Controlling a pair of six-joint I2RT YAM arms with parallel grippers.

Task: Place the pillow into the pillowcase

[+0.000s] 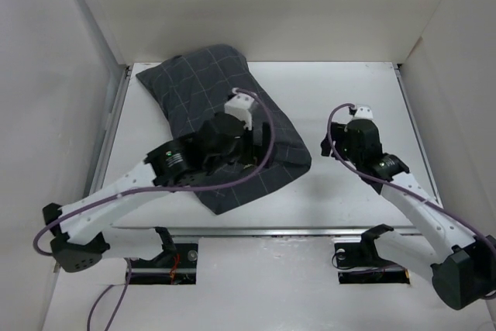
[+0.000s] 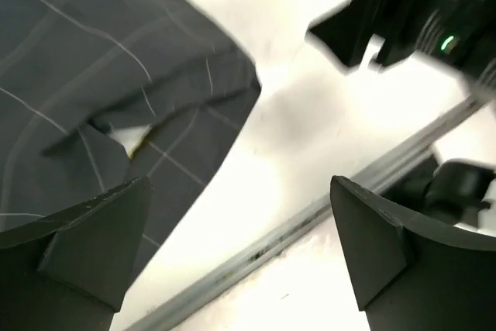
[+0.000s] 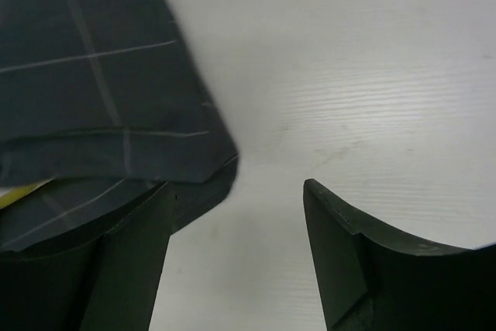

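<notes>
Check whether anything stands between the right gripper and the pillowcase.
Nothing visible does. The open right gripper hangs right at the corner of the pillowcase, with that corner and bare table showing between its fingers. The pillow shows only as a yellow sliver under the fabric's edge.

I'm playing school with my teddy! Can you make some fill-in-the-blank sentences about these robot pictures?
1. The dark checked pillowcase lies on a ____ table.
2. The left gripper and the right gripper are both ____ and hold nothing.
3. Only a tiny bit of the pillow peeks out of the ____.

Missing words: white; open; pillowcase.
</notes>
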